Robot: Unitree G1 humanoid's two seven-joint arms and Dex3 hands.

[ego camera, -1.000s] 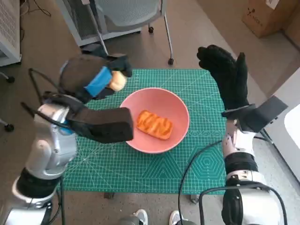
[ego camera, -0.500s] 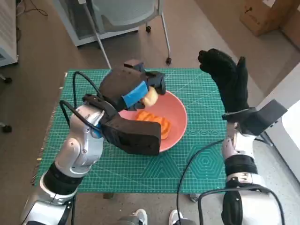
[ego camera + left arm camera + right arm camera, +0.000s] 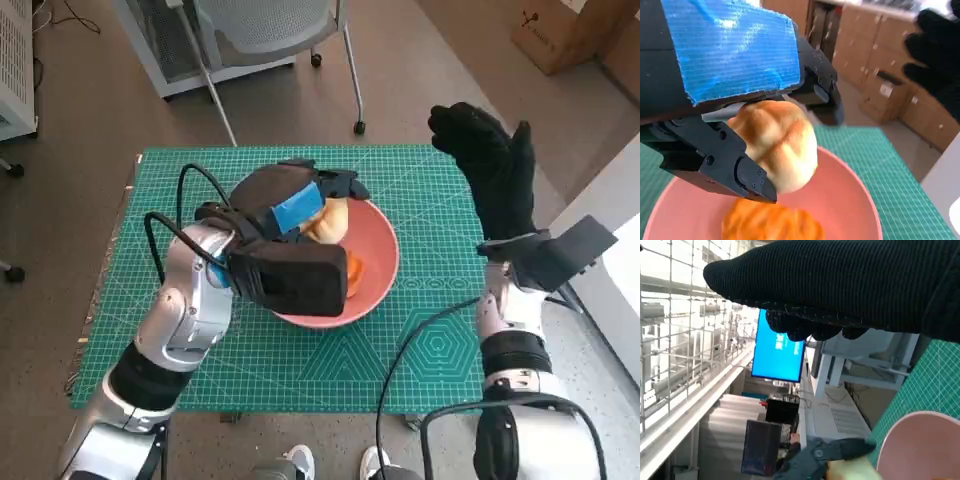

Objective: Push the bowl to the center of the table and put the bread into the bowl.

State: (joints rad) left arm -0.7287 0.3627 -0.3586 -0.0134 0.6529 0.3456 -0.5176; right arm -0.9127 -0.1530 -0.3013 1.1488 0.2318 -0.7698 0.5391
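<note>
Head view: pink bowl (image 3: 375, 262) near the middle of the green mat (image 3: 440, 340); pushing looks done. Left hand (image 3: 290, 205) holds a pale bread roll (image 3: 328, 220) over the bowl, release under way. Right hand (image 3: 490, 170) raised, fingers spread, holding nothing. Chair (image 3: 270, 30) beyond the table.

Left wrist view: fingers (image 3: 715, 160) opening around the roll above an orange pastry (image 3: 770, 225) (already inside).

Right wrist view: bowl rim, blue screen (image 3: 779, 351); black glove fills the top.
</note>
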